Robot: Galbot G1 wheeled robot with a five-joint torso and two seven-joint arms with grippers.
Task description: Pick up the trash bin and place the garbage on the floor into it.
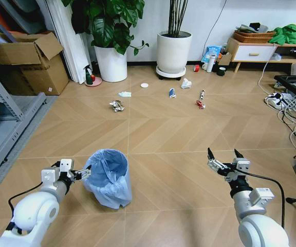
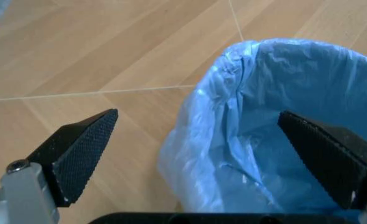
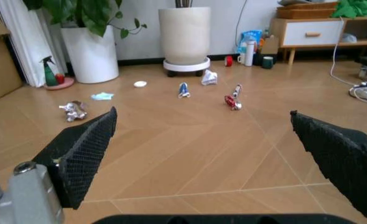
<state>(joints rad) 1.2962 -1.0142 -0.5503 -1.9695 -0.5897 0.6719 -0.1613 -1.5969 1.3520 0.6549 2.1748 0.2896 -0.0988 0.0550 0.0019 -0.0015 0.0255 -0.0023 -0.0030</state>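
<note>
Blue-bagged trash bin [image 1: 108, 177], no legible labels

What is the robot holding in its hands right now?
Nothing yet. The left gripper is open, with the trash bin's bagged rim between its fingers but not pinched. The right gripper is open over bare floor.

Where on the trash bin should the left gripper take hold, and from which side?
Probably the rim of the trash bin on the side nearest the left gripper. The bin stands upright with its mouth open and its bag folded over the edge. The wrist view shows the open fingers straddling that wall, one outside and one over the inside, so a sideways pinch fits.
</note>
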